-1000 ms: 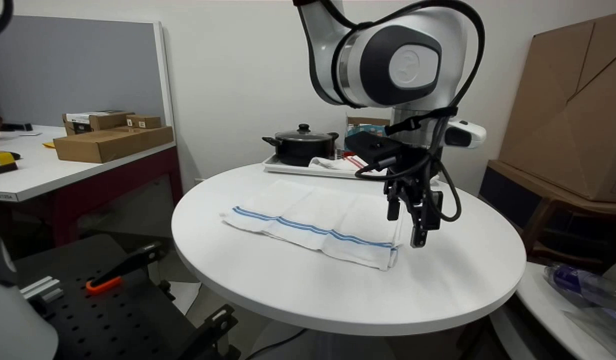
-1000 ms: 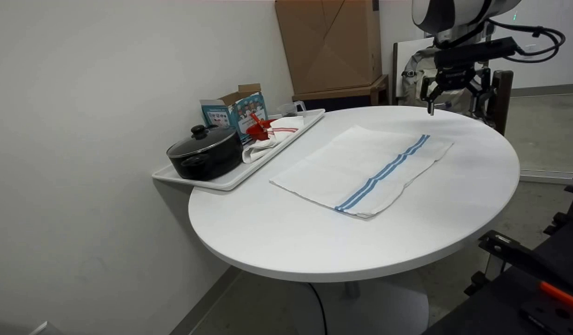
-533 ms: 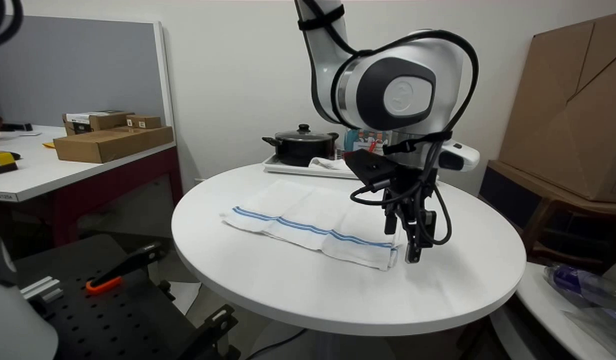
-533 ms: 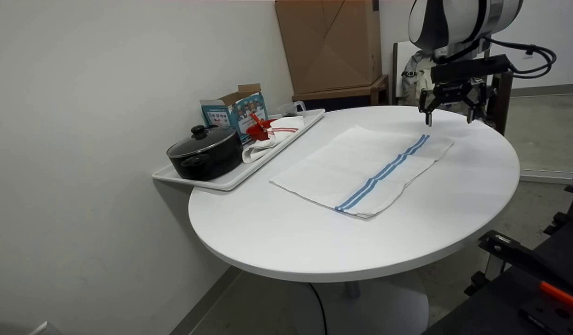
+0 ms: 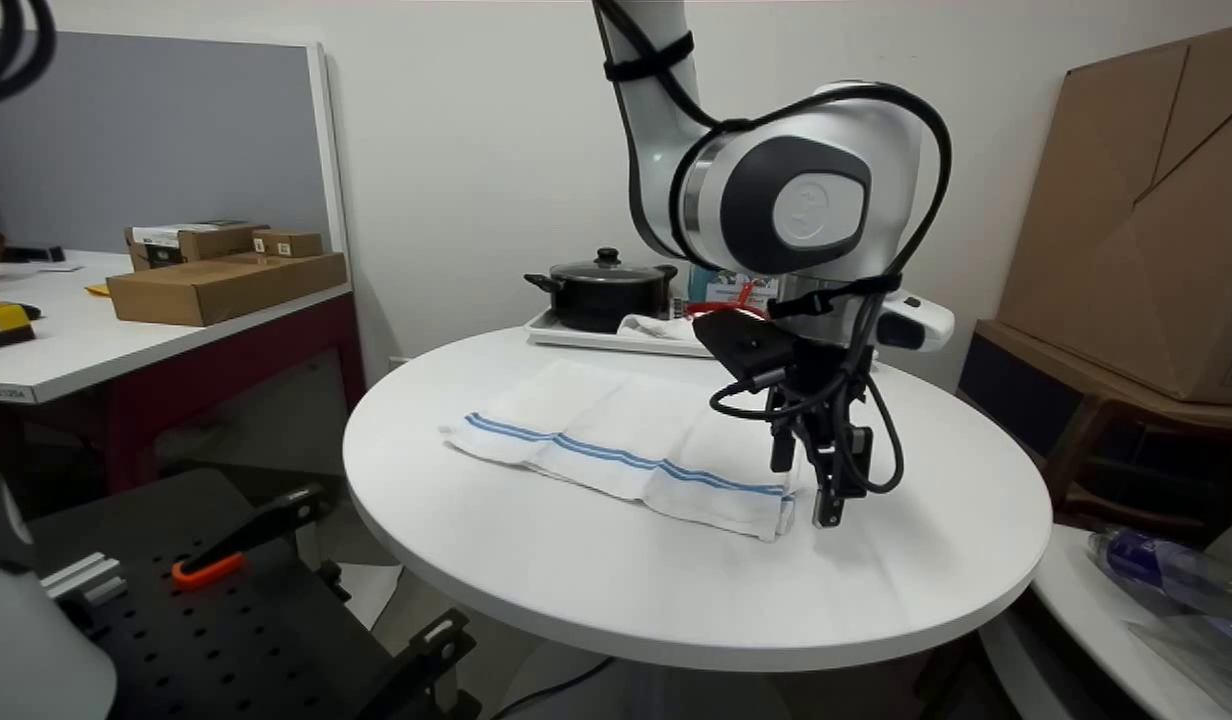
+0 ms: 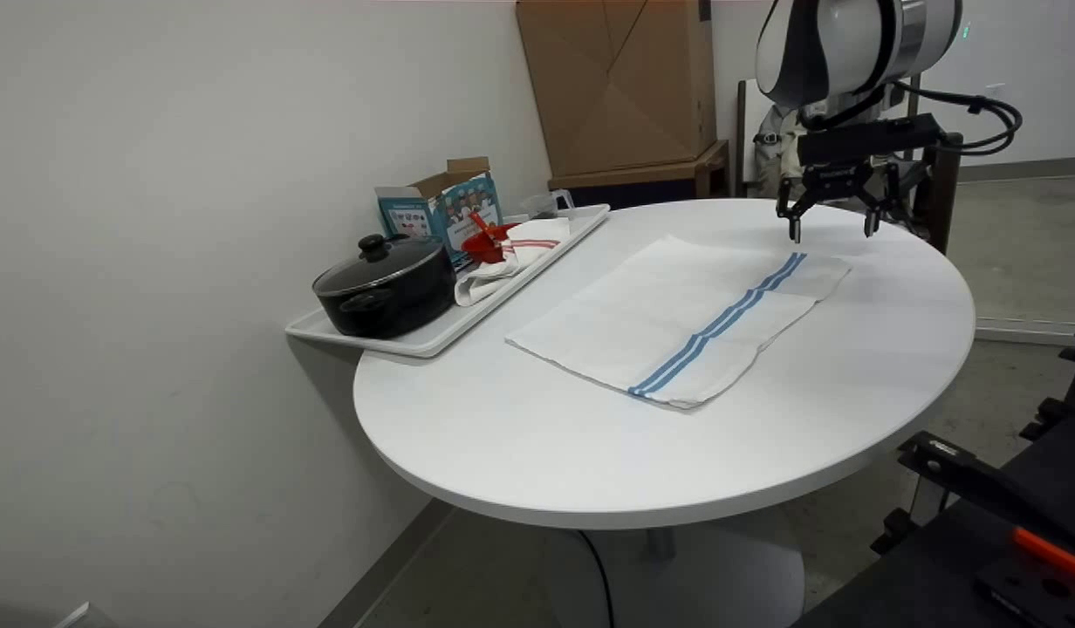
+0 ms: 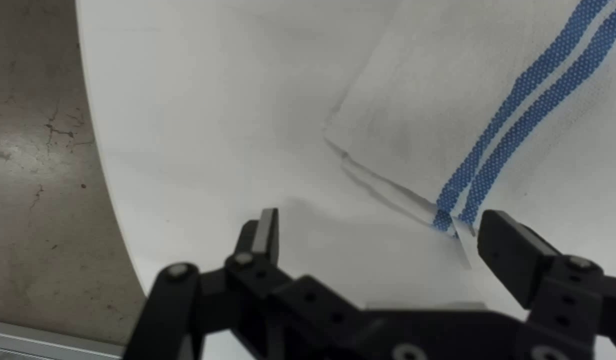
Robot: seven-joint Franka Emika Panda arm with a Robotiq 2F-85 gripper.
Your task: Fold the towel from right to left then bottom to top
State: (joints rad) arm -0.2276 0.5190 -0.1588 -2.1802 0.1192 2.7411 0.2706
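The towel, white with a pair of narrow blue stripes, lies flat as a rectangle on the round white table; it shows in both exterior views (image 5: 616,425) (image 6: 668,301). Its layered corner edge shows in the wrist view (image 7: 418,110). My gripper (image 5: 805,487) is open and empty, with its fingers pointing down. It hovers a little above the table by the towel's short edge, also seen in an exterior view (image 6: 832,230). In the wrist view, the gripper (image 7: 380,220) has its right finger beside the striped edge and its left finger over bare tabletop.
A white tray (image 6: 437,333) at the wall side of the table holds a black lidded pot (image 6: 380,288), a red bowl (image 6: 483,249), a red-striped cloth (image 6: 537,234) and a teal box (image 6: 468,205). A black perforated platform (image 5: 196,630) stands beside the table.
My open gripper has come down, closer to the towel's short edge. Most of this motion came early. The towel has not moved.
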